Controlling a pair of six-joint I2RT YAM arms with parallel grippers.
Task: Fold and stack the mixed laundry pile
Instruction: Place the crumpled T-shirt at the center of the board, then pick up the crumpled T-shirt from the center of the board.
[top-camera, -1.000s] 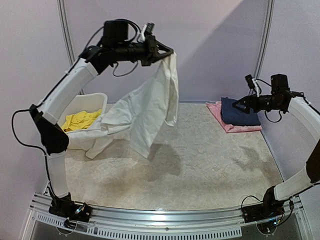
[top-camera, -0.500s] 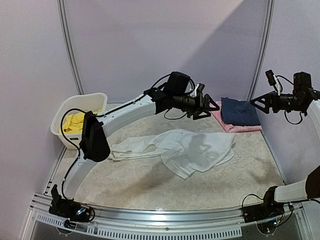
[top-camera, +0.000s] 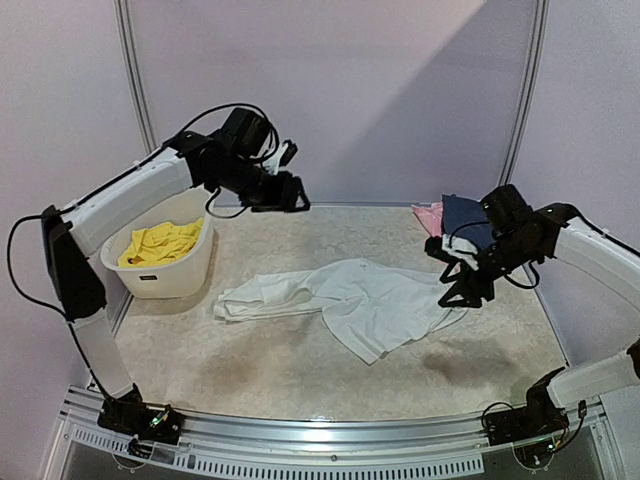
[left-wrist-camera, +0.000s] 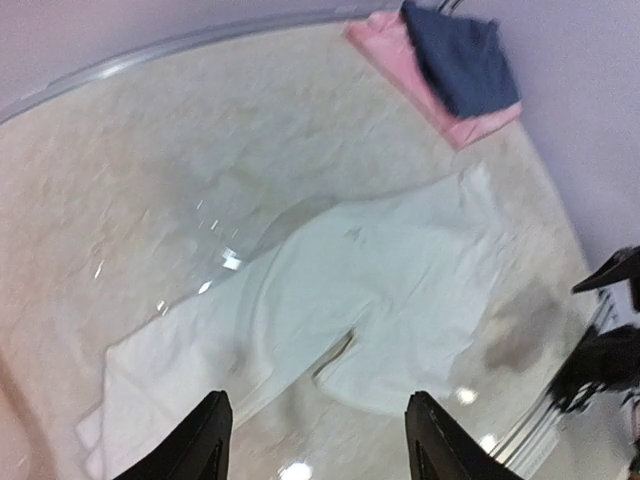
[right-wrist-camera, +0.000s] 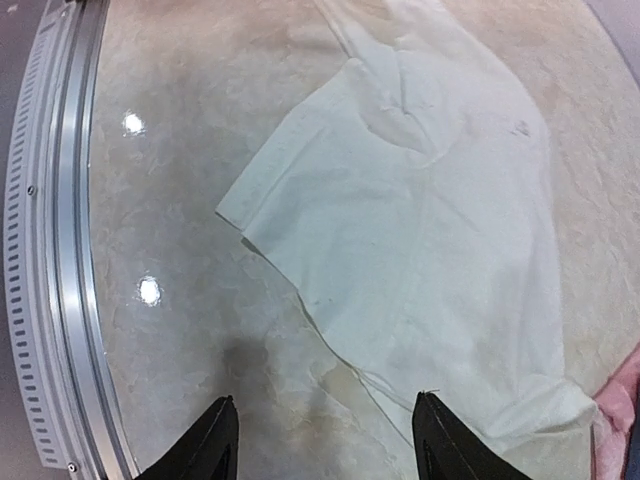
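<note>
Down on the pale table (top-camera: 300, 385), the white T-shirt (top-camera: 350, 305) lies crumpled, below the left gripper (top-camera: 295, 197) and to its right. The white basket (top-camera: 165, 277) to that gripper's left holds the yellow shorts (top-camera: 160, 243). Its jaws hang apart, empty. The right gripper (top-camera: 455, 290) hovers at the shirt's right edge, perhaps touching it, with its fingers spread and empty.

Pale lilac walls (top-camera: 400, 90) close the space behind and on both sides. Thin grey metal poles (top-camera: 135, 90) rise at upper left and upper right. A broad slanted shadow darkens the wall at upper right. The surface (top-camera: 300, 380) is cream, mottled and glossy, catching small bright glints (right-wrist-camera: 149, 290). A slotted aluminium rail (top-camera: 330, 440) edges the bottom of the frame.
</note>
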